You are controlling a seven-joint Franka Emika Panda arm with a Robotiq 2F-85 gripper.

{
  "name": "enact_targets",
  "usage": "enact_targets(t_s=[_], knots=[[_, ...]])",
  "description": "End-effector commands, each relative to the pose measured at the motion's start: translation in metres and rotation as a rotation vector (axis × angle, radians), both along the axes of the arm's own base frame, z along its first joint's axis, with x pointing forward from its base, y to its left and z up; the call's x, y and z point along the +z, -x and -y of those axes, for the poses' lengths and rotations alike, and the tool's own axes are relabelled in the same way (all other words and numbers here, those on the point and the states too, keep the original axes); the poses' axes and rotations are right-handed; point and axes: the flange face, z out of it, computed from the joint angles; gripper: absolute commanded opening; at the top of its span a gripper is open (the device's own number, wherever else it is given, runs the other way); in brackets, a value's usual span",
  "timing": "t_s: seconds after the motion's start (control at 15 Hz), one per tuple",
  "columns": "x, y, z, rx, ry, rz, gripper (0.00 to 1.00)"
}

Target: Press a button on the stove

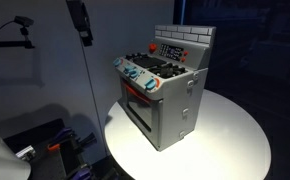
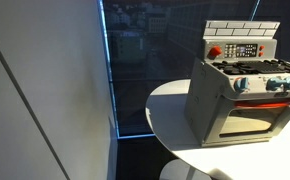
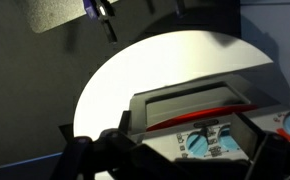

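Note:
The grey toy stove (image 1: 168, 100) stands on a round white table (image 1: 235, 135) and shows in both exterior views (image 2: 235, 100). It has a brick-pattern back panel with a red button (image 1: 151, 47) (image 2: 214, 52), black burners and teal knobs (image 1: 135, 74). In the wrist view I look down on its front edge: teal knobs (image 3: 198, 141), a red handle and the oven door (image 3: 190, 103). My gripper (image 3: 180, 162) hangs in front of the stove, its dark fingers wide apart at the frame's lower corners, open and empty. It is out of the second exterior view.
My black gripper hangs over the table. A camera (image 1: 23, 21) is mounted at the far wall. Clamps lie on my black bench. A pale wall (image 2: 45, 90) and a dark window (image 2: 145, 60) flank the table (image 2: 170, 115).

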Motion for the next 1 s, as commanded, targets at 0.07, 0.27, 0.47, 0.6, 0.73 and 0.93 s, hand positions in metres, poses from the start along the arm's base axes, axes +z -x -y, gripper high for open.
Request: enact_targets(t_s=[0.07, 0.27, 0.47, 0.6, 0.73, 0.93], knots=[[0.016, -0.033, 0.023, -0.050, 0.092, 0.064, 1.00], [0.016, -0.053, 0.036, -0.073, 0.128, 0.112, 1.00], [0.015, -0.072, 0.047, -0.074, 0.148, 0.164, 1.00], [0.013, -0.086, 0.054, -0.073, 0.153, 0.194, 1.00], [0.010, -0.098, 0.060, -0.079, 0.154, 0.210, 1.00], [0.007, -0.111, 0.068, -0.089, 0.163, 0.215, 1.00]])
